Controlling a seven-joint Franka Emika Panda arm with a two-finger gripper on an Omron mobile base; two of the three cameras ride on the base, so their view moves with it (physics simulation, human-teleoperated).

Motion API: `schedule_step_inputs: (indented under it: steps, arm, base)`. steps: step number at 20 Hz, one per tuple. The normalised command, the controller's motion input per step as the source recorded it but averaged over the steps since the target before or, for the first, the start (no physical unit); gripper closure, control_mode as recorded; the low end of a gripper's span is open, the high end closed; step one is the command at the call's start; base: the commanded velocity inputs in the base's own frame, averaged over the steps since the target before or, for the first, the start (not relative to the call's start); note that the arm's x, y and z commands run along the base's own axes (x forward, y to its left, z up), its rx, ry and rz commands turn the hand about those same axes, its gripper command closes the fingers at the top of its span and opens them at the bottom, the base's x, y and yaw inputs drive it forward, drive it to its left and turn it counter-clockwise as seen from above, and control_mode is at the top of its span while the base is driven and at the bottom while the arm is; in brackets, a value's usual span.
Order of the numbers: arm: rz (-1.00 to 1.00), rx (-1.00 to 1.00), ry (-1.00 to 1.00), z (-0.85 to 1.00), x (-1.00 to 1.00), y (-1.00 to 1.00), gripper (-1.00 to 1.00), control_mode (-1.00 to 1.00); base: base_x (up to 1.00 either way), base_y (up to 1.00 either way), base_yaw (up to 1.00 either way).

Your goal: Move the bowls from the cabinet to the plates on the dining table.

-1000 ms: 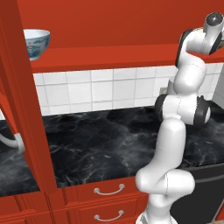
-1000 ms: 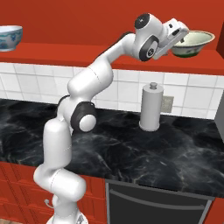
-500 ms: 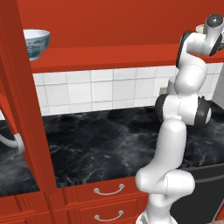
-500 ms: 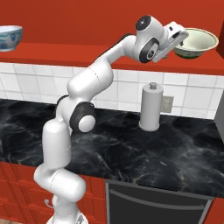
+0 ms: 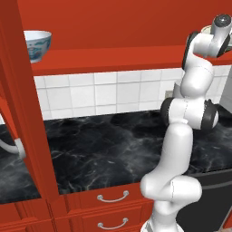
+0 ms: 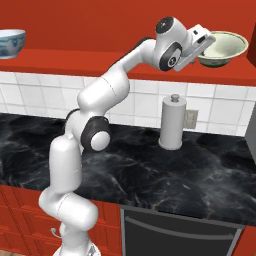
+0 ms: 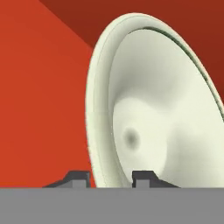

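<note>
The cream bowl (image 6: 223, 47) stands on the shelf of the red cabinet (image 6: 75, 61), at the shelf's right end. My gripper (image 6: 204, 42) reaches up to it, its fingers on either side of the bowl's near rim and shut on it. In the hand view the cream bowl (image 7: 166, 109) looms close, its wall between the two fingertips of the gripper (image 7: 110, 178). The glossy white bowl with blue pattern (image 5: 36, 44) sits at the left end of the same shelf (image 5: 113, 59), far from the hand; the white bowl (image 6: 11, 42) also shows at the left edge. The plates and dining table are out of view.
An open red cabinet door (image 5: 22, 113) stands at the left. Below the shelf runs a black marble counter (image 6: 150, 170) with a grey paper-towel holder (image 6: 172, 122) under the hand. Red drawers (image 5: 112, 197) and a dark appliance front (image 6: 175, 235) lie beneath.
The fingers have closed from wide open onto the cream bowl's rim. The hand crept slightly toward the bowl; the cream bowl has shifted a little, the white bowl stays in place.
</note>
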Motion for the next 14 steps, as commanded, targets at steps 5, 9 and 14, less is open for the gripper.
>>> schedule_step_inputs:
  steps: [5,9,14]
  arm:
    - [0.01,0.00,0.09,-0.48,0.00,-0.10,1.00,-1.00]
    - [0.00,-0.05,0.04,-0.30,0.00,-0.02,1.00,-1.00]
    - [0.02,-0.05,-0.07,-0.03,-0.25,-0.11,1.00,-1.00]
  base:
    - [0.00,0.00,0.00]
    - [0.00,0.00,0.00]
    - [0.00,0.00,0.00]
